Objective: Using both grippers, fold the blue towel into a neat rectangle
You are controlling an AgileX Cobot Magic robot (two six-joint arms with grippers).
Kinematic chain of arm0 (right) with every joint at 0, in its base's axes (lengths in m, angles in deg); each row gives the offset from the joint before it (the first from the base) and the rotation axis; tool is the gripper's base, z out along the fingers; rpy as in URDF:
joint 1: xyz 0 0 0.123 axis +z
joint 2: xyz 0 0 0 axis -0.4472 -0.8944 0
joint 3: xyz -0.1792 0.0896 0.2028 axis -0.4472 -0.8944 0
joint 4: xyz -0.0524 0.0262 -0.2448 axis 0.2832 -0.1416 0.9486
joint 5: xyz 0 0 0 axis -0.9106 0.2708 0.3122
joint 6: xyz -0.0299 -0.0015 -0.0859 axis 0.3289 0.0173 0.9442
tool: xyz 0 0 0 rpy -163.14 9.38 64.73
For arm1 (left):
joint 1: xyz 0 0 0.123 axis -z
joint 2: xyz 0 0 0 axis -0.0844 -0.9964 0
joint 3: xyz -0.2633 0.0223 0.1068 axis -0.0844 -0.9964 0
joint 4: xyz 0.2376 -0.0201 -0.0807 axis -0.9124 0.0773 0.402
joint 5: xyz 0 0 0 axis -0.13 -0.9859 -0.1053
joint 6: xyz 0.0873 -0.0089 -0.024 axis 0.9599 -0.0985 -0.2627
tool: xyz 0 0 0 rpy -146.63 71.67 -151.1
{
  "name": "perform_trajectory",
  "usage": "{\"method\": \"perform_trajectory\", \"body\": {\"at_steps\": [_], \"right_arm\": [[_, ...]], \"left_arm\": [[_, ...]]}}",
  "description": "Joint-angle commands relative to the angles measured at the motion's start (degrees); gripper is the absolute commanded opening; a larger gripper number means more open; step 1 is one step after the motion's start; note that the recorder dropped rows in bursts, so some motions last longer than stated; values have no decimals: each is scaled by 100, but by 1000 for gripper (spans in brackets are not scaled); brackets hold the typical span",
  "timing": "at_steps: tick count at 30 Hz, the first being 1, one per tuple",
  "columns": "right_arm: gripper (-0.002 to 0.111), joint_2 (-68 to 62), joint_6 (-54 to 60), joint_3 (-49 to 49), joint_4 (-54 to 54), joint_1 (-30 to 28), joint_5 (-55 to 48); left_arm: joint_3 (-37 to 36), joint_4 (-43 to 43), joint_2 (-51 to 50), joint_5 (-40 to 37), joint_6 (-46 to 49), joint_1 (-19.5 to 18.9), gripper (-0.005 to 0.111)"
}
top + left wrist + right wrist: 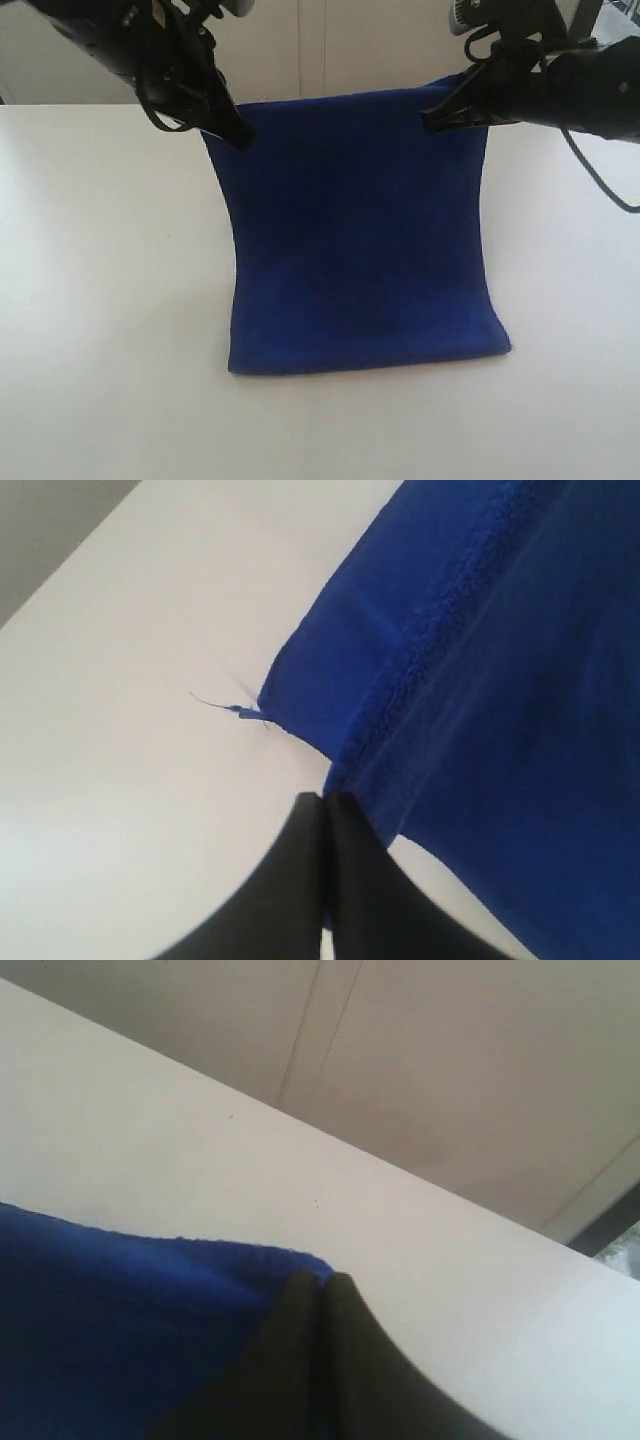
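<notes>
Left hand (238, 135) and right hand (432, 121) each pinch a raised corner of the blue towel (360, 250). I fear thin bites slipping, skewing the fold.

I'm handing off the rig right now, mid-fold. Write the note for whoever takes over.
Left hand: shut on the left corner of the towel's raised edge.
Right hand: shut on the right corner of that edge.
Towel: one edge held up between the hands, the opposite edge lying on the table.
Done: both corners gripped and lifted.
Left: probably carry the held edge over to the lying edge, lay it flat, let go, and check the rectangle is neat.
</notes>
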Motion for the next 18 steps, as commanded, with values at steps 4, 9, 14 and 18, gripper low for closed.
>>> {"method": "perform_trajectory", "body": {"at_steps": [4, 9, 14, 18], "right_arm": [[0, -295, 159, 147, 16, -26, 396], [0, -527, 159, 403, 16, -134, 409], [0, -1074, 168, 775, 16, -156, 420], [0, -1521, 168, 1064, 16, -156, 461]], "left_arm": [[15, -279, -249, 509, -145, -59, 0], [15, -336, -454, 760, -300, -264, 0], [15, -330, -847, 1313, -390, -483, 0], [27, -345, -1029, 1638, -390, -548, 0]]}}
